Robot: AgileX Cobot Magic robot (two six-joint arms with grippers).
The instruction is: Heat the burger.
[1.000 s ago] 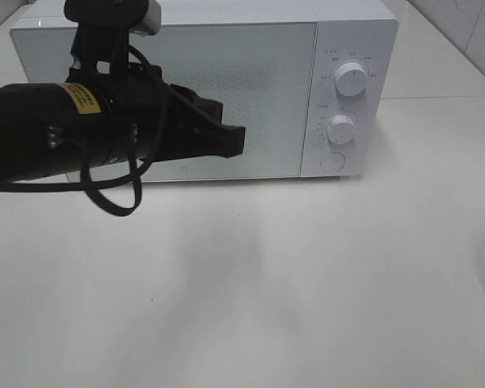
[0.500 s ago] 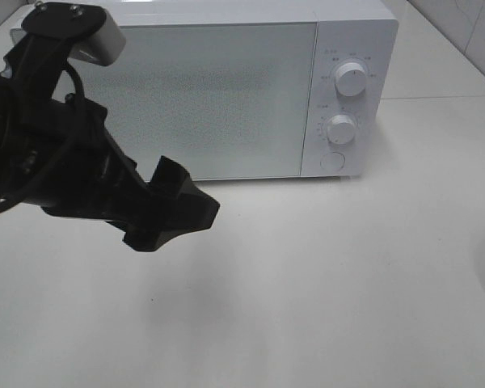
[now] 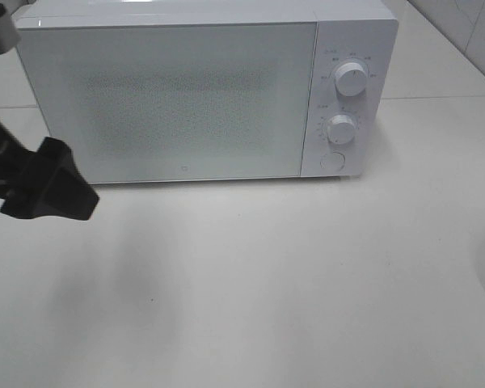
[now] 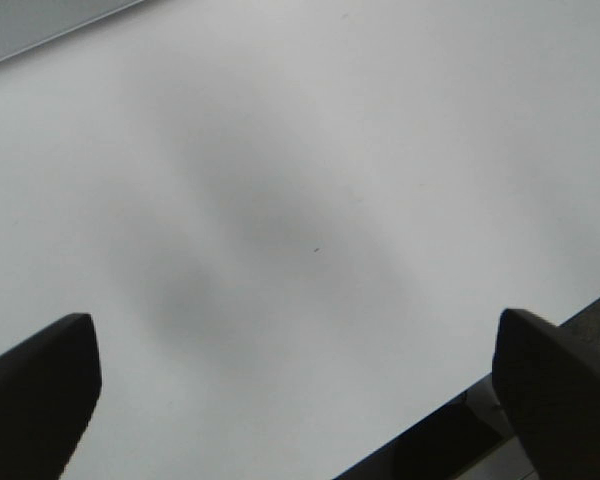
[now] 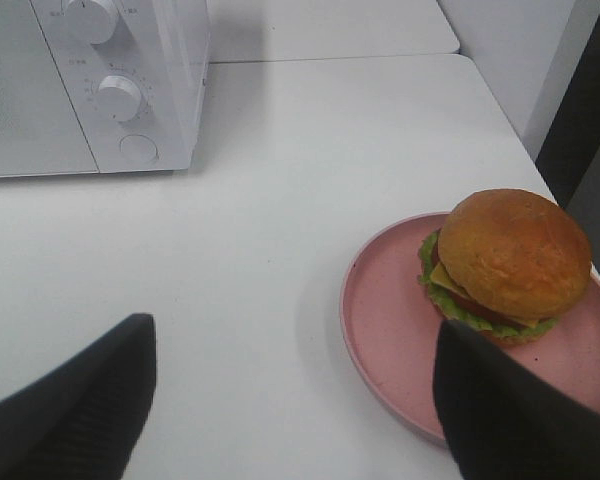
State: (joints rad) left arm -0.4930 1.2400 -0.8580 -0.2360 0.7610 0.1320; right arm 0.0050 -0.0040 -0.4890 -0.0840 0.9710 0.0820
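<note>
Beside the shut microwave [image 3: 202, 97], burger [image 5: 508, 262] waiting on pink plate [image 5: 385, 330] under spread, empty right gripper [image 5: 290, 400]; left gripper [image 4: 300, 390] apart too.

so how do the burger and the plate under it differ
The burger is a tan-brown dome with green and red filling at its edge; the plate is flat, plain pink and wider. The burger sits off-centre toward one side of the plate, leaving much of the pink surface bare. Both are round and rest on the white table, away from the microwave.
</note>
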